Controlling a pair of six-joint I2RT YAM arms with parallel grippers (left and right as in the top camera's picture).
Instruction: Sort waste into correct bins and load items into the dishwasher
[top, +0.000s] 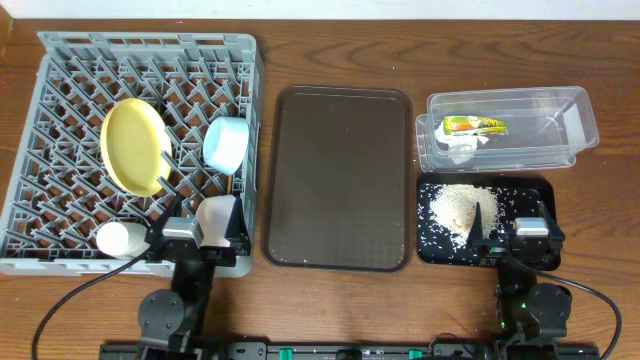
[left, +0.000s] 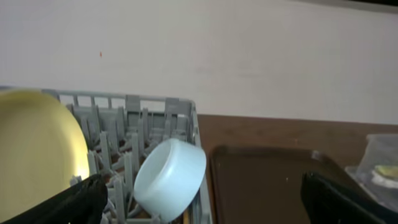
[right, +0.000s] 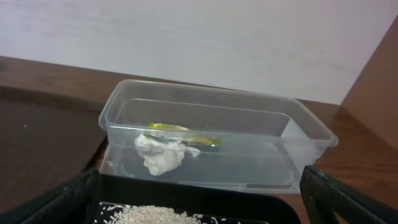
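In clear tub (right: 249, 121), tissue (right: 160, 154) beside wrapper (right: 180, 134) — white cup (top: 118, 238) overhead only

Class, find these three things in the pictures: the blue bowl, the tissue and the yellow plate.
blue bowl (left: 169, 180), left wrist view, middle of its outer surface.
tissue (right: 159, 155), right wrist view, its crumpled middle.
yellow plate (top: 133, 146), overhead view, centre of its face.
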